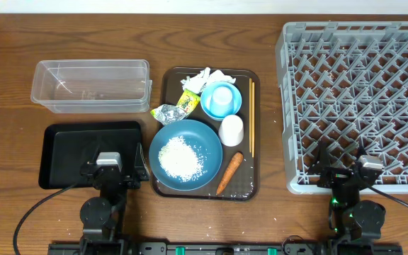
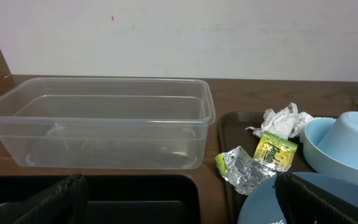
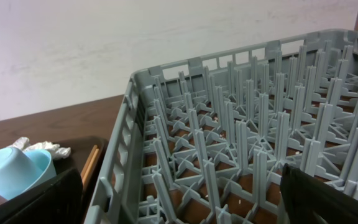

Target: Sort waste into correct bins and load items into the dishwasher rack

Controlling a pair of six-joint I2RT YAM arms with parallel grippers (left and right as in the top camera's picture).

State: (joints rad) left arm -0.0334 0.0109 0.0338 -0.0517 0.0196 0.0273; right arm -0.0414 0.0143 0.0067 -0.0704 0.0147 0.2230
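The dark blue bowl (image 1: 211,142) holds a heap of rice (image 1: 181,157) on the brown serving tray (image 1: 256,152). With it on the tray are the carrot (image 1: 229,172), tissue (image 1: 207,76), foil (image 1: 165,112), yellow-green wrapper (image 1: 188,101), light blue cup (image 1: 222,99), a white cup (image 1: 231,130) and chopsticks (image 1: 251,117). The clear tub (image 1: 91,85) and black tray (image 1: 62,152) sit to the left. The grey rack (image 1: 360,99) is on the right. My left gripper (image 1: 108,171) is open and empty over the black tray's near edge (image 2: 182,199). My right gripper (image 1: 347,173) is open and empty at the rack's near-left corner (image 3: 185,199).
The left wrist view shows the tub (image 2: 104,121), foil (image 2: 241,165), wrapper (image 2: 274,151), tissue (image 2: 283,120) and light blue cup (image 2: 353,140). The right wrist view shows the rack's pegs (image 3: 241,137), the chopsticks (image 3: 89,163) and the cup (image 3: 14,171). A white wall runs behind the table.
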